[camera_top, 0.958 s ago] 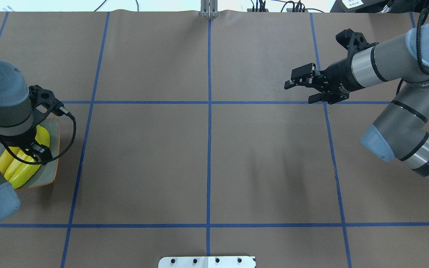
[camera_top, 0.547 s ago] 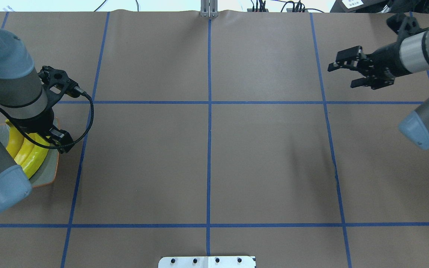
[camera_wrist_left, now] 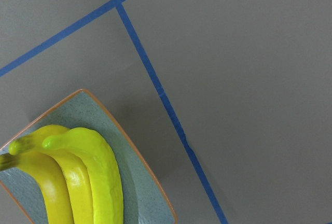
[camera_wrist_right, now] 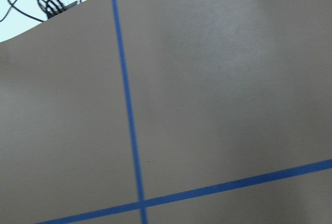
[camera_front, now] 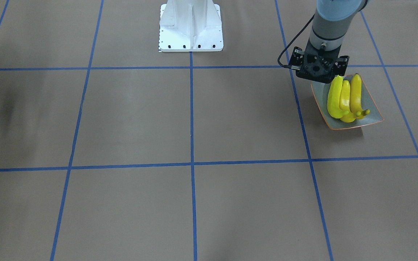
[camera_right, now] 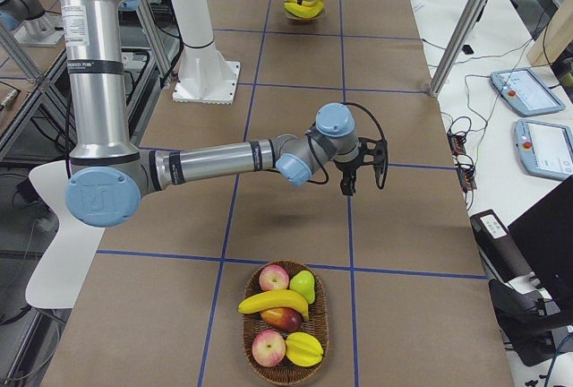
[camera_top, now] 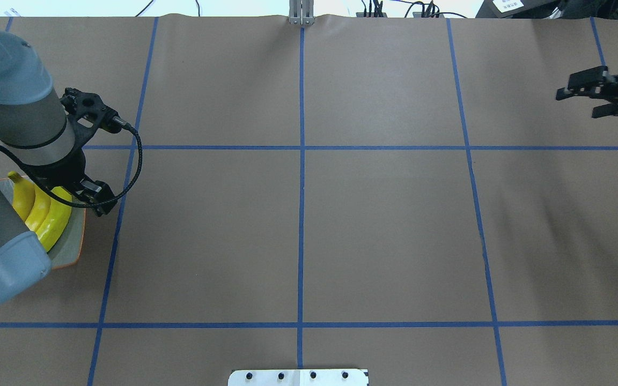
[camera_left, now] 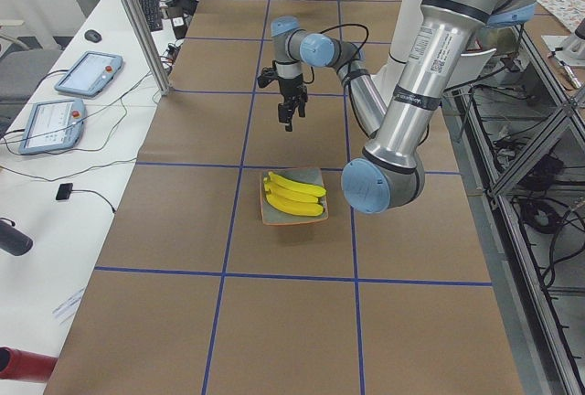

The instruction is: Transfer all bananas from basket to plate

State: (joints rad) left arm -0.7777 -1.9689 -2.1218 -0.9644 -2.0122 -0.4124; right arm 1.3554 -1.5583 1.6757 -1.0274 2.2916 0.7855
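From my station, the left claw [camera_left: 290, 117] hangs raised above the table [camera_top: 384, 241] with its fingers pointing down. As far as I can make out, its jaws are parted and nothing sits between them. The plate [camera_front: 371, 107] lies lower than that claw and just to its outer side, toward the table's end on the robot's left. Three bananas [camera_front: 344, 99] lie on it side by side, touching one another, stems bunched at one end. None of them touches the claw. The left wrist view gives me only a corner of the plate with the bananas at the lower left, and a blue tape line [camera_wrist_left: 161, 94] running past it. The right claw [camera_top: 577, 104] is well apart from all that, out over the table's far right part. It is released, its two fingers spread wide with nothing between them. Beyond that claw, toward the table's end on the robot's right and well apart from it, stands the basket [camera_right: 288, 376]. One more banana [camera_right: 273, 301] lies across it among other fruit [camera_right: 273, 277].
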